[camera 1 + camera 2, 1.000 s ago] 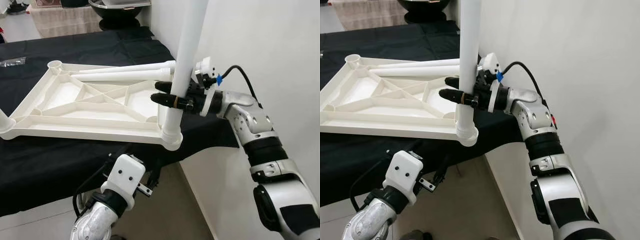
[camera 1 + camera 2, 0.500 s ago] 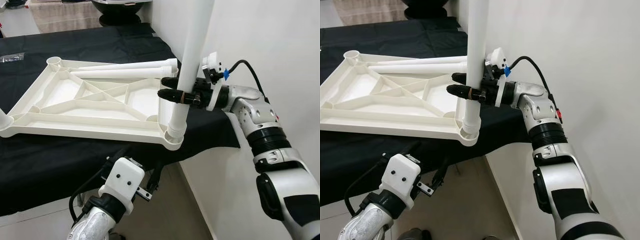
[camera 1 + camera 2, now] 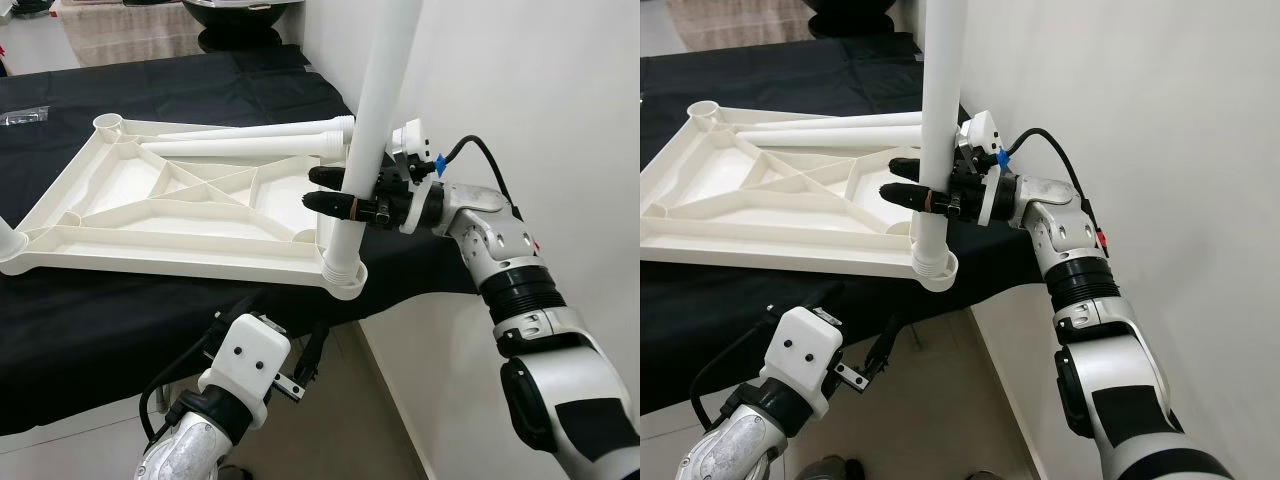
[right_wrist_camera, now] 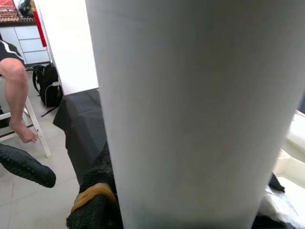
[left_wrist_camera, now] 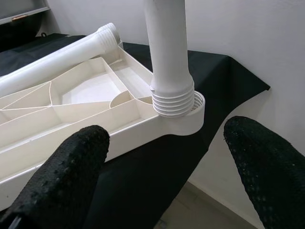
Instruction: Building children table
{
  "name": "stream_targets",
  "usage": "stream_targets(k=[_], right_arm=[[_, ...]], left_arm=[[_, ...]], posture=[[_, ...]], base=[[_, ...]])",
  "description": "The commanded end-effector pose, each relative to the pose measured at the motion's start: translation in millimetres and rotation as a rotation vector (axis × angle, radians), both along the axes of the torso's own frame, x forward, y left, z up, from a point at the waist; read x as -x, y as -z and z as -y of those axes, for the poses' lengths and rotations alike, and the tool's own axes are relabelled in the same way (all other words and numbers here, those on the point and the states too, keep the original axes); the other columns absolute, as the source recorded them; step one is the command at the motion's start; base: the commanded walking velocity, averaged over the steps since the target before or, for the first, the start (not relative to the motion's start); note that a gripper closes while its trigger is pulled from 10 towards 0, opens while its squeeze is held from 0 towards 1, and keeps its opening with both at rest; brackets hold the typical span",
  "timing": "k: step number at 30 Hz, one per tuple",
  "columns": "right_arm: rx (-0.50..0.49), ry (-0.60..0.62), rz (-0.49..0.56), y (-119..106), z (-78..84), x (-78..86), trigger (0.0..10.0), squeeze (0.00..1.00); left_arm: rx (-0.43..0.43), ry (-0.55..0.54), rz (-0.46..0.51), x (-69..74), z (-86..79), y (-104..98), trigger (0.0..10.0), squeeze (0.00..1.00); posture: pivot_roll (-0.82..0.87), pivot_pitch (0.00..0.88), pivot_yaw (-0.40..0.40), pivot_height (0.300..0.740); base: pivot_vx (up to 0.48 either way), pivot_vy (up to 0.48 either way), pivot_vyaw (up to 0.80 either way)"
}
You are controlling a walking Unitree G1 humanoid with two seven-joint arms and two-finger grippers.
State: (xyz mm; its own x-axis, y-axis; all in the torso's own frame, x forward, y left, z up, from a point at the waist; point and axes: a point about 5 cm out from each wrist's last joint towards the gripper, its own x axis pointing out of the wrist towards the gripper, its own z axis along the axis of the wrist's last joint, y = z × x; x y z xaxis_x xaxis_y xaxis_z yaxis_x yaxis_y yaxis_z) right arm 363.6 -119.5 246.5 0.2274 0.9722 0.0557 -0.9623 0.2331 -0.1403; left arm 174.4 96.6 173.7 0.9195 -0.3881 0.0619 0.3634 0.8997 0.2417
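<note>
An upside-down white plastic tabletop [image 3: 180, 205] lies on a black-covered table. A long white leg [image 3: 372, 120] stands nearly upright in its near right corner socket [image 3: 345, 277]. My right gripper [image 3: 338, 192] is shut on this leg a little above the socket. The leg's threaded end [image 5: 172, 100] still shows several threads above the socket rim. Two loose white legs [image 3: 250, 146] lie across the far side of the tabletop. Another leg stub [image 3: 10, 243] stands at the near left corner. My left gripper [image 5: 164, 171] hangs open below the table's front edge, facing the socket.
A white wall [image 3: 530, 80] rises close on the right, just past the table's corner. The black cloth [image 3: 90, 320] drapes over the front edge. A small plastic bag [image 3: 25, 122] lies far left. A seated person's bare leg [image 4: 16, 90] shows beyond the table.
The right gripper and the leg have shifted slightly left, and the leg's base sits lower in the corner socket than half a second ago. The left arm has stayed put.
</note>
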Motion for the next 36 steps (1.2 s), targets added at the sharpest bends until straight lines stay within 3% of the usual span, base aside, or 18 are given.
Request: stream_targets(k=[1, 18, 36], right_arm=[[0.005, -0.013, 0.013, 0.3, -0.1, 0.6, 10.0, 0.0], [0.04, 0.013, 0.017, -9.6, 24.0, -2.1, 10.0, 0.0], [0.028, 0.005, 0.009, 0.1, 5.7, -0.8, 10.0, 0.0]], left_arm=[[-0.017, -0.002, -0.003, 0.3, -1.7, -0.2, 10.0, 0.0], [-0.013, -0.005, 0.007, -4.3, -1.1, -0.9, 10.0, 0.0], [-0.006, -0.01, 0.027, -9.2, -0.4, -4.6, 10.0, 0.0]], posture=[[0.08, 0.126, -0.06, 0.74], [0.06, 0.117, -0.051, 0.74], [0.06, 0.121, -0.053, 0.74]], base=[[0.0, 0.0, 0.0], [0.0, 0.0, 0.0], [0.0, 0.0, 0.0]])
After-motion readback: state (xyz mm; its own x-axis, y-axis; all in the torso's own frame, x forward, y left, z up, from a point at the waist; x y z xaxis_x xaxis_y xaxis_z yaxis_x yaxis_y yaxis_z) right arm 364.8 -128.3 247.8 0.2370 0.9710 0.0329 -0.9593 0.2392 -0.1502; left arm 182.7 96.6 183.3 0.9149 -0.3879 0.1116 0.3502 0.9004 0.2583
